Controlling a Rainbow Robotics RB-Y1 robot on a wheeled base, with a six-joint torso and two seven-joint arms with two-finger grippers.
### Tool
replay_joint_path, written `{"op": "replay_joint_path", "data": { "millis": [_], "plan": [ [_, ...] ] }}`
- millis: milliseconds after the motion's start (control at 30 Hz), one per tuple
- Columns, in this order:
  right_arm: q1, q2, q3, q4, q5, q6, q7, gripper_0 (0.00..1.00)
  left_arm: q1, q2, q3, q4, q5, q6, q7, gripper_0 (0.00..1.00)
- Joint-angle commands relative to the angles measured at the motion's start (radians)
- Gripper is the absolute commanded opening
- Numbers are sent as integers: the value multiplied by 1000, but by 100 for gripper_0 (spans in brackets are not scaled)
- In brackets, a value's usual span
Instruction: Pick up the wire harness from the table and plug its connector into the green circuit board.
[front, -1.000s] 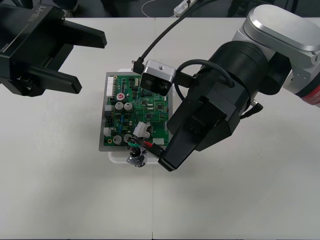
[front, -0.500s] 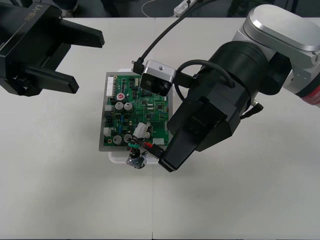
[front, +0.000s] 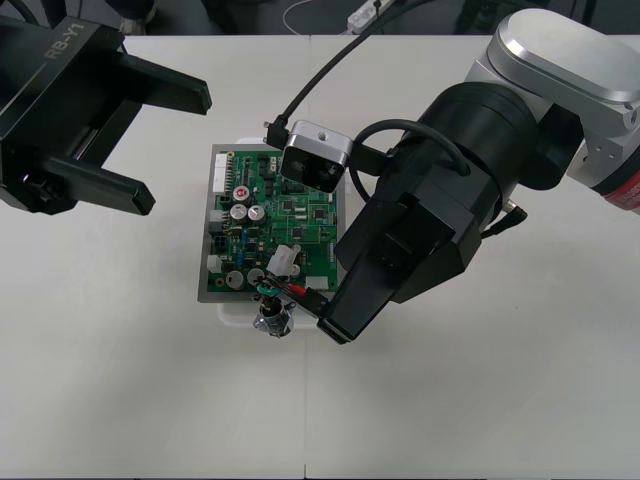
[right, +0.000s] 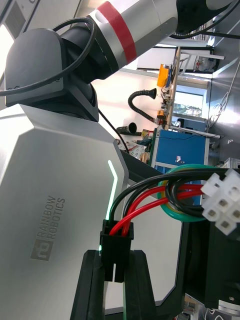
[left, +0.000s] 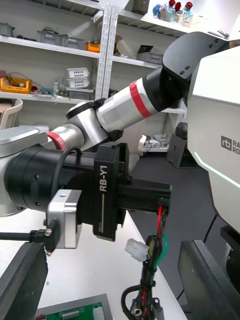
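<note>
Squarely, harness plug sits clamped between right jaws.

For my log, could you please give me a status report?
Right gripper shut on harness plug, at green board near edge. Left gripper open, moving slowly at far left. No obstruction seen.

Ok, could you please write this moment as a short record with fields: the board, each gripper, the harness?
circuit board: green, on white base
left gripper: fingers open, over the table, left of the board
right gripper: fingers shut on the plug, over the board's near right corner
harness: wires run from plug to metal socket at the board's near edge
plug status: not visibly seated in the board
</note>
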Motion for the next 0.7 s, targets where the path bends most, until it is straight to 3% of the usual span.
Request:
{"op": "replay_joint_path", "data": {
  "millis": [33,700],
  "plan": [
    [-53,-27,9,-29,-16,-4,3,0,33,52,17,-52,21,-26,-26,77],
    [-53,-27,9,-29,-16,-4,3,0,44,52,-103,-123,-11,-26,-38,76]
  ]
}}
